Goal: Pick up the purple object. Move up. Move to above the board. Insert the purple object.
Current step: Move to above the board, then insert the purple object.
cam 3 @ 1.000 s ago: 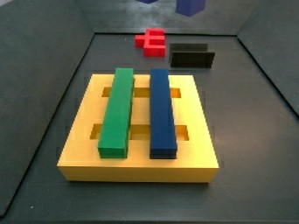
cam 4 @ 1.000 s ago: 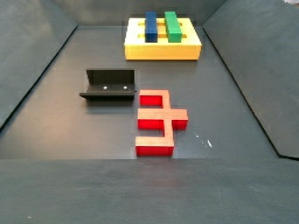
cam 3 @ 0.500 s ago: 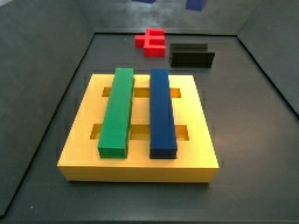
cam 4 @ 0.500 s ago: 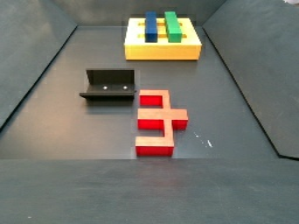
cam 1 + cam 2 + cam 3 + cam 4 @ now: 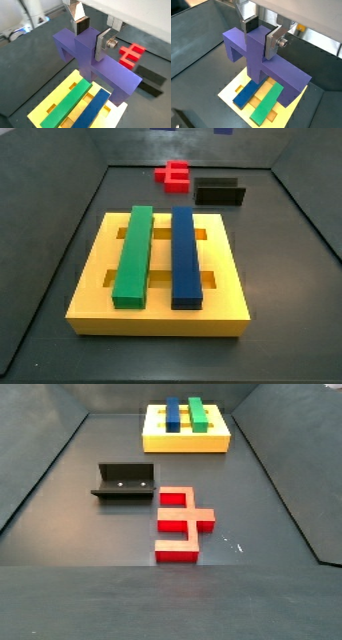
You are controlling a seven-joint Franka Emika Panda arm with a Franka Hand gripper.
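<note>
My gripper [image 5: 92,37] is shut on the purple object [image 5: 100,70], a comb-shaped block with a crossbar and square prongs. It grips a raised prong between the two silver fingers, as both wrist views show [image 5: 262,36]. The purple object [image 5: 258,55] hangs high in the air over the board [image 5: 59,97], a thick yellow slab that lies far below [image 5: 236,84]. The board [image 5: 160,323] shows whole in both side views [image 5: 187,444]. In a side view only a sliver of the purple object [image 5: 222,131] shows at the top edge; the gripper itself is out of both side views.
A green bar [image 5: 134,253] and a dark-blue bar [image 5: 186,253] lie side by side across the board's slots. A red piece [image 5: 181,524] lies on the dark floor beyond the board. The black fixture [image 5: 126,481] stands beside it. Dark walls enclose the floor.
In a side view the purple object at the top edge has shrunk to a sliver, turning with the gripper. Nothing on the floor has moved.
</note>
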